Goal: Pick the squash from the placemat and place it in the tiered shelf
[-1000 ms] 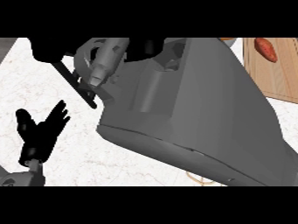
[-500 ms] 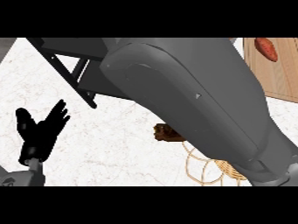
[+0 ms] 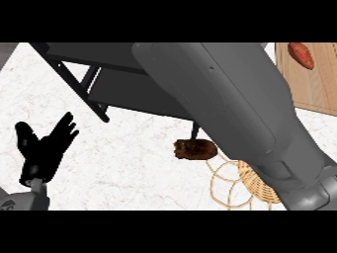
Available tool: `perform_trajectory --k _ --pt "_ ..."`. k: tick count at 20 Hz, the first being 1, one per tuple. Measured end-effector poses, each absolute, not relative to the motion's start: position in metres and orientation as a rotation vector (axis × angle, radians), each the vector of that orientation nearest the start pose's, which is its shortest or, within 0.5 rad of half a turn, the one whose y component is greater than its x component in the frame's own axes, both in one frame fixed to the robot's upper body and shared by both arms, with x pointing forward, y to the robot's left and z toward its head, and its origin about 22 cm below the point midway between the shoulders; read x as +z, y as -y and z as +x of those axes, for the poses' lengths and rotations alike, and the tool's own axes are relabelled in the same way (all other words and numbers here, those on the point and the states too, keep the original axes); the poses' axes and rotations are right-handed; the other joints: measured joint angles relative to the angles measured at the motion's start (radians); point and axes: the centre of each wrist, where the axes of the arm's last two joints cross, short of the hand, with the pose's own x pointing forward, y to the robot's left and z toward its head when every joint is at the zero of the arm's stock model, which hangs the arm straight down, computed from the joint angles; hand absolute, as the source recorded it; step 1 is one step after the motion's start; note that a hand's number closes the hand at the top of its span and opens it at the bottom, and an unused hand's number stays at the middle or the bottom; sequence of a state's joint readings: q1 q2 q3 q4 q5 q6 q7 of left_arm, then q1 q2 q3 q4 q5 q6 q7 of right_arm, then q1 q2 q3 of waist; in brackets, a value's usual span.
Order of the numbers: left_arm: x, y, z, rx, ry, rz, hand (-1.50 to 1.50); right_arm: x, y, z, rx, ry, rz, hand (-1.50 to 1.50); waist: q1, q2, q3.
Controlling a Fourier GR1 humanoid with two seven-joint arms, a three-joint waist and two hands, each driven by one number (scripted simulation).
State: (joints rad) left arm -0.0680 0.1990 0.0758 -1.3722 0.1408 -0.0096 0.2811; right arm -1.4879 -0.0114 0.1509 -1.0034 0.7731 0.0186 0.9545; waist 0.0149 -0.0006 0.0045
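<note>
- Fingers (image 3: 63,129) of the left hand (image 3: 43,150) spread straight, resting low at left.
- Right forearm (image 3: 236,113) crosses the view; its hand is hidden.
- Squash cannot be made out.
- Tiered shelf (image 3: 120,74) stands on the marble surface (image 3: 127,168).

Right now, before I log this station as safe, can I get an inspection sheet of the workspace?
Surface: white marbled counter.
Job's things: dark tiered shelf at the back; woven placemat, partly hidden; brown item at the placemat's edge, possibly the squash, cannot tell.
Clutter: wooden board at the right, with a reddish vegetable on it.
Hands: left hand open, resting, fingers up, lower left; right hand not in view, its grey forearm covers the middle.
Cables: nothing seen.
Surroundings: grey floor past the counter's edges.
</note>
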Motion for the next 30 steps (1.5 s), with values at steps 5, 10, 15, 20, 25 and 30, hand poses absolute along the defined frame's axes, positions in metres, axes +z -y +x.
perform_trajectory --k 5,10,15,20,25,30 --pt "-0.017 -0.294 0.256 0.033 1.173 0.091 0.00 0.332 -0.016 0.373 0.643 1.625 -0.904 1.50 0.001 0.000 0.000" --pt "-0.015 -0.290 0.254 0.028 1.173 0.091 0.00 0.327 -0.011 0.380 0.659 1.630 -0.895 1.50 -0.001 -0.001 0.000" --pt "-0.016 -0.295 0.255 0.036 1.162 0.091 0.00 0.327 -0.011 0.381 0.683 1.611 -0.912 1.50 -0.004 -0.002 0.000" --pt "-0.016 -0.296 0.253 0.035 1.171 0.091 0.00 0.337 0.000 0.381 0.477 1.642 -0.831 -1.50 -0.005 -0.002 0.000" --pt "-0.016 -0.296 0.255 0.030 1.171 0.084 0.00 0.345 0.007 0.381 0.303 1.684 -0.704 -1.50 0.001 0.000 -0.001" --pt "-0.016 -0.291 0.256 0.026 1.172 0.085 0.00 0.351 0.015 0.381 0.133 1.731 -0.566 -1.50 0.003 0.000 0.000"
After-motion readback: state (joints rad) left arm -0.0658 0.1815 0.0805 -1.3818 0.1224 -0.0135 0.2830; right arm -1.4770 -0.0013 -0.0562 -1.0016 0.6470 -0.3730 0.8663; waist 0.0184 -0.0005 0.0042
